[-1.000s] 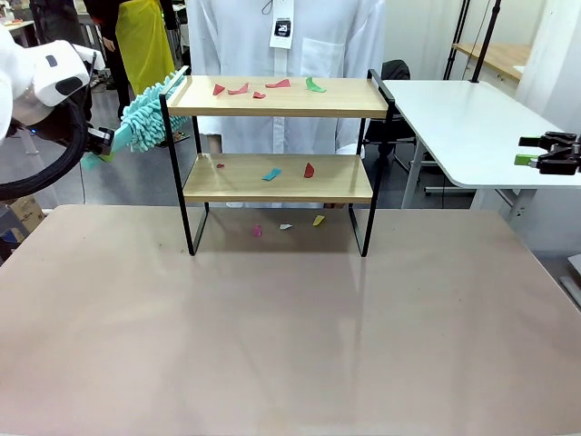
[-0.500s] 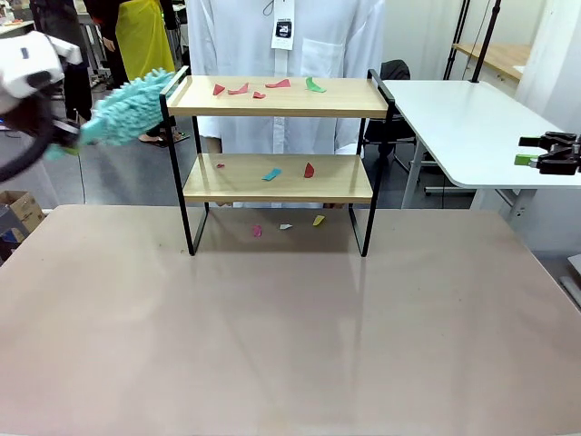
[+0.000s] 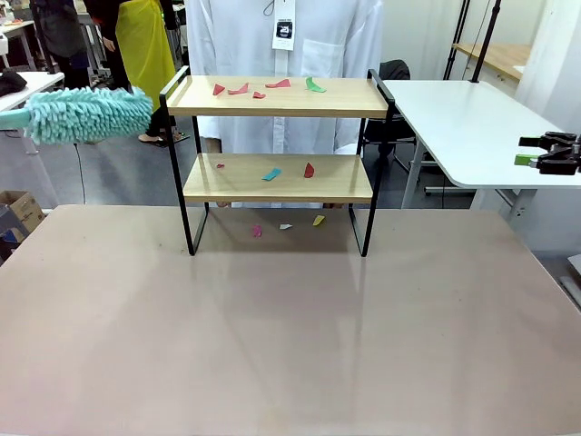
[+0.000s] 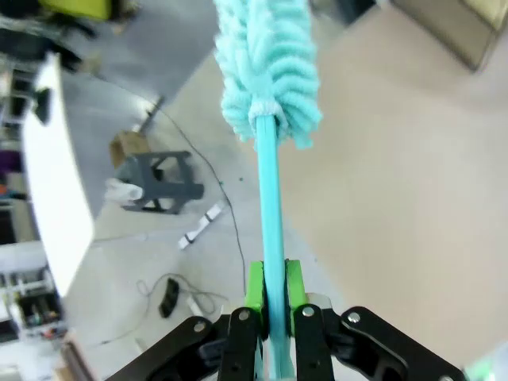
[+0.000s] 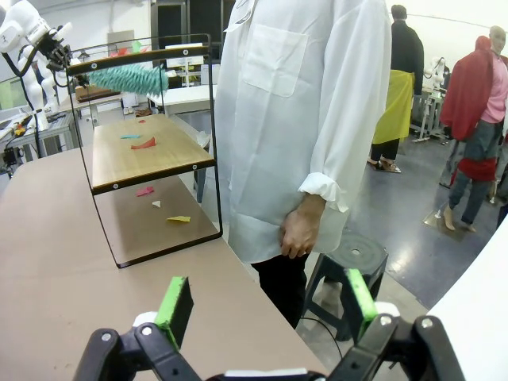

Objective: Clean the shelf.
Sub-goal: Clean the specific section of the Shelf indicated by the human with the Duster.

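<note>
The shelf stands at the far middle of the beige tabletop, two wooden boards in a black frame. Coloured paper scraps lie on its top board, its lower board and the tabletop beneath. A fluffy teal duster hangs level, just left of the shelf's top left rail. My left gripper is shut on the duster's teal handle, the head pointing away. My right gripper stands open and holds nothing; it hovers at the right edge. From there the shelf shows end-on.
A person in a white coat stands close behind the shelf, one hand hanging down. A white table lies at the right under my right gripper. A dark stool sits on the floor beside the person. The near tabletop is bare.
The duster has swung up and away from the shelf's left end, from tilted to level. My left arm has drawn back out of the front picture. The right gripper has not moved.
</note>
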Controlling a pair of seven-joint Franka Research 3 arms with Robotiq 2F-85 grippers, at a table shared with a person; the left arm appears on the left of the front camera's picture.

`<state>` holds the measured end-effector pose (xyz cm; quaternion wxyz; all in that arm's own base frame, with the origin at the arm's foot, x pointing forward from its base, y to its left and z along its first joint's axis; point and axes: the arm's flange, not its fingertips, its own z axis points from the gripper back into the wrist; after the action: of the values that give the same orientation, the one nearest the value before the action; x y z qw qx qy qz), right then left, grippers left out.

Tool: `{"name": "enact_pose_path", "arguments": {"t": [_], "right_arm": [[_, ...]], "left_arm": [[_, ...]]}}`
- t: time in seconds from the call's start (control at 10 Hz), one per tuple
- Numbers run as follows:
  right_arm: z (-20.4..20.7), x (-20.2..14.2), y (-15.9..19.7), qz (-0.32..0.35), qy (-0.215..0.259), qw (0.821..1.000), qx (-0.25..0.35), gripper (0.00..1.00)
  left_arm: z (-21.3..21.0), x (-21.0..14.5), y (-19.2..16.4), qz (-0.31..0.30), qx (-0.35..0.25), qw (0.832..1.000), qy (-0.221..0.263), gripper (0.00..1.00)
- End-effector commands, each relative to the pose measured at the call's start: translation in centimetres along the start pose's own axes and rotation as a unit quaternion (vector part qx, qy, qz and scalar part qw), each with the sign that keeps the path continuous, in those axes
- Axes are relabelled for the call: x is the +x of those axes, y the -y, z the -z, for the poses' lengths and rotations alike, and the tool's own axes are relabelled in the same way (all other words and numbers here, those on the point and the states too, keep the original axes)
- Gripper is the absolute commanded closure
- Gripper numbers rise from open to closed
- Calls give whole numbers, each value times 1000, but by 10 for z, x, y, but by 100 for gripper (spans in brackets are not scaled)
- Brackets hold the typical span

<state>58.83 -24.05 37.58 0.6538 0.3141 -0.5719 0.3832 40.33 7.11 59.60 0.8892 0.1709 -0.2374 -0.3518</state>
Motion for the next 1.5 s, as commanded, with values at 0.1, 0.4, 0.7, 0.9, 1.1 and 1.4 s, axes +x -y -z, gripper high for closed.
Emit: {"name": "enact_pose_path", "arguments": {"t": [0.1, 0.4, 0.7, 0.9, 1.1, 1.4], "right_arm": [[2, 3, 0, -3, -1, 1000, -1, 0], [2, 3, 0, -3, -1, 1000, -1, 0], [2, 3, 0, -3, -1, 1000, -1, 0], [2, 3, 0, -3, -1, 1000, -1, 0], [2, 3, 0, -3, -1, 1000, -1, 0], [2, 3, 0, -3, -1, 1000, -1, 0]], "left_arm": [[-28, -29, -8, 166, -25, 986, -19, 87], [-54, -50, 6, 330, -113, 936, -43, 87], [-60, -45, 46, 440, -191, 876, -59, 87], [-63, -34, 63, 436, -199, 877, -38, 87], [-55, -44, 55, 434, -199, 877, -61, 87], [-55, -44, 55, 434, -199, 877, -61, 87]]}}
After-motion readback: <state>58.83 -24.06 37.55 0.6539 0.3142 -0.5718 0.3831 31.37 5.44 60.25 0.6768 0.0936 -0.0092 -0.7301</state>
